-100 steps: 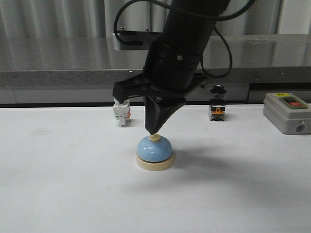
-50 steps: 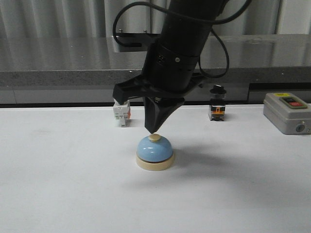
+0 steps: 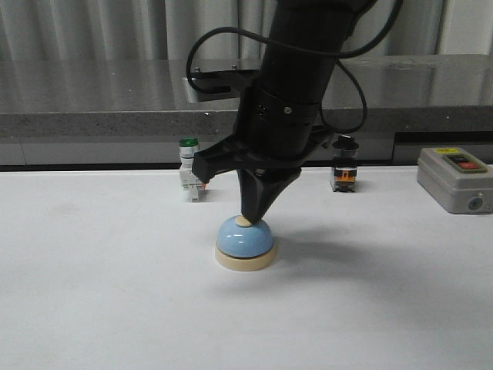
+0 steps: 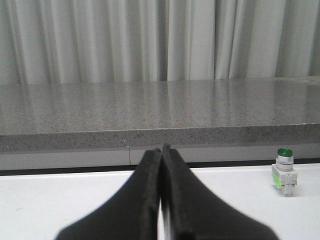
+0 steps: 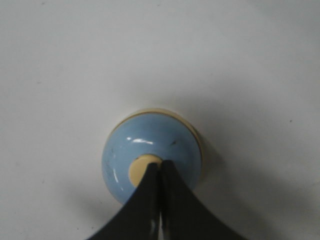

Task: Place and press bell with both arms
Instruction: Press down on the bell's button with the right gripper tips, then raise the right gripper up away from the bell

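Note:
The light-blue bell [image 3: 244, 240] with its cream base sits on the white table [image 3: 92, 293], near the middle. My right arm [image 3: 296, 85] comes down from above it. The right gripper [image 3: 250, 218] is shut, and its pointed tip rests on the cream top button [image 5: 138, 169], which looks pushed down into the dome. In the right wrist view the closed right gripper [image 5: 160, 164] covers part of the button on the bell [image 5: 127, 145]. My left gripper [image 4: 162, 147] is shut on nothing and points at the back counter. It does not show in the front view.
A green-capped white switch [image 3: 189, 171] [image 4: 284, 171] and a black-capped switch [image 3: 343, 171] stand at the table's back edge. A grey control box [image 3: 456, 179] sits at the back right. A grey counter [image 3: 85, 100] runs behind the table.
The right gripper has come down from just above the button onto it, and the button has sunk. The arm shifted slightly right, uncovering the green cap.

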Robot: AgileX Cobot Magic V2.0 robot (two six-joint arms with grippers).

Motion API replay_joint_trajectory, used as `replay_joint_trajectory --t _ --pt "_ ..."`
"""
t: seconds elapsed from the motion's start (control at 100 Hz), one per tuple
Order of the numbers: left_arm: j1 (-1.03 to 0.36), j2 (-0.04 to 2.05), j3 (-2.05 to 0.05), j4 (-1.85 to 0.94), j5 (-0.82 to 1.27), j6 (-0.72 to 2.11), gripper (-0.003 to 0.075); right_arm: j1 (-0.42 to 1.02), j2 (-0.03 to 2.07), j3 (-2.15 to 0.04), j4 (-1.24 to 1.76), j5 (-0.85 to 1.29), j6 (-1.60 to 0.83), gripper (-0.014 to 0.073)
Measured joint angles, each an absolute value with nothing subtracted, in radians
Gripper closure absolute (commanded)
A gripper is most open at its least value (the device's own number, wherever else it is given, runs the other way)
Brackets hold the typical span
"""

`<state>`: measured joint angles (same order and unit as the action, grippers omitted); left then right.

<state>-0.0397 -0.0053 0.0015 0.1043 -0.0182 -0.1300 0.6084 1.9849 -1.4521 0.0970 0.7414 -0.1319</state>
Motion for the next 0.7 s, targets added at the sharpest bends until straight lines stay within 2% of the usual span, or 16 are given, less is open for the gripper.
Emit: replay_joint_trajectory --t 0.27,0.7 --pt "-0.04 -0.005 0.002 0.104 -0.018 -0.13 0.0741 0.608 1.957 -1.469 0.086 0.785 -0.132 0.0654" --pt "-0.04 -0.005 0.002 0.104 -0.018 -0.13 0.0741 0.544 1.732 -1.469 0.042 0.811 -0.101 0.0654"
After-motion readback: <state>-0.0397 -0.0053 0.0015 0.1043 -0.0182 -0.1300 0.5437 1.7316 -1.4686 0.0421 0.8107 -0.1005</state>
